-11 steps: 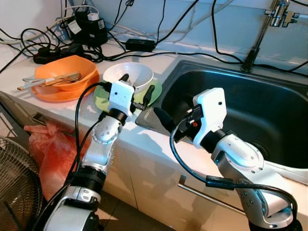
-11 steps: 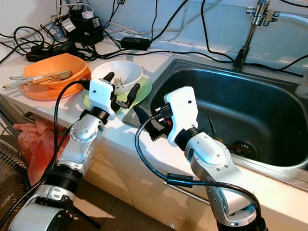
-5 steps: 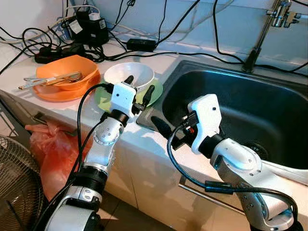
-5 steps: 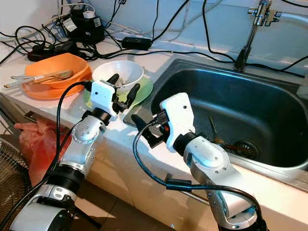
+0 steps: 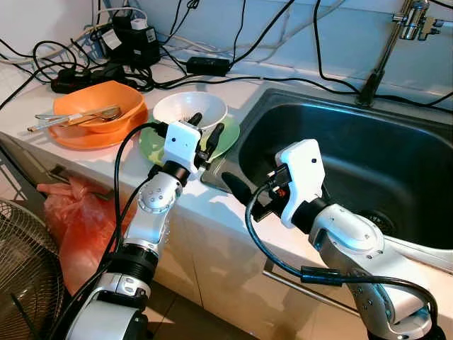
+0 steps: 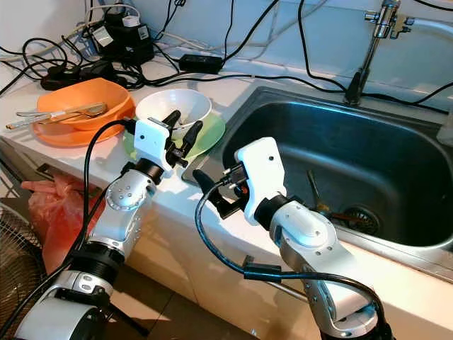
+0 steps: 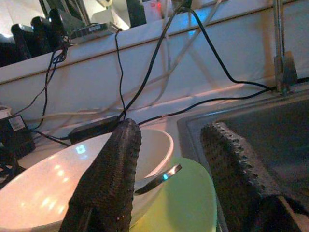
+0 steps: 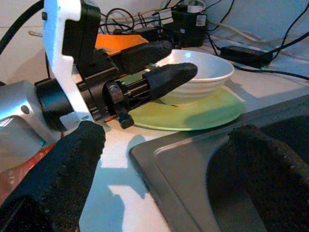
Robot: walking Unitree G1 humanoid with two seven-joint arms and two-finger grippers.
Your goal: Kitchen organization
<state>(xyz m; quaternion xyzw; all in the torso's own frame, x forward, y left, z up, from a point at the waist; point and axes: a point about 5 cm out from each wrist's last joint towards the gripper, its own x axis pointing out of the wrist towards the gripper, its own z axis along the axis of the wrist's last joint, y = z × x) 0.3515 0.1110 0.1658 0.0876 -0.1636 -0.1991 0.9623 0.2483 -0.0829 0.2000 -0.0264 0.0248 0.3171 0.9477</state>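
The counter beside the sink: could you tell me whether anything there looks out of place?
Yes. A black power strip, an adapter and tangled cables lie on the counter beside the sink and dishes, with cables running past the faucet, an odd, risky spot near water.

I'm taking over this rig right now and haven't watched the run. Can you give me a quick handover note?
Left gripper: open, holding nothing, fingers at the near rim of the white bowl.
Right gripper: open, holding nothing, over the counter edge by the sink's front left corner.
Things: the white bowl, with a utensil inside, stands on the green plate beside the sink. The orange bowl, with utensils in it, sits on an orange plate further left.
Done: nothing visibly moved from the counter; some utensils lie in the sink.
Left: probably grasp the white bowl and clear the dishes.
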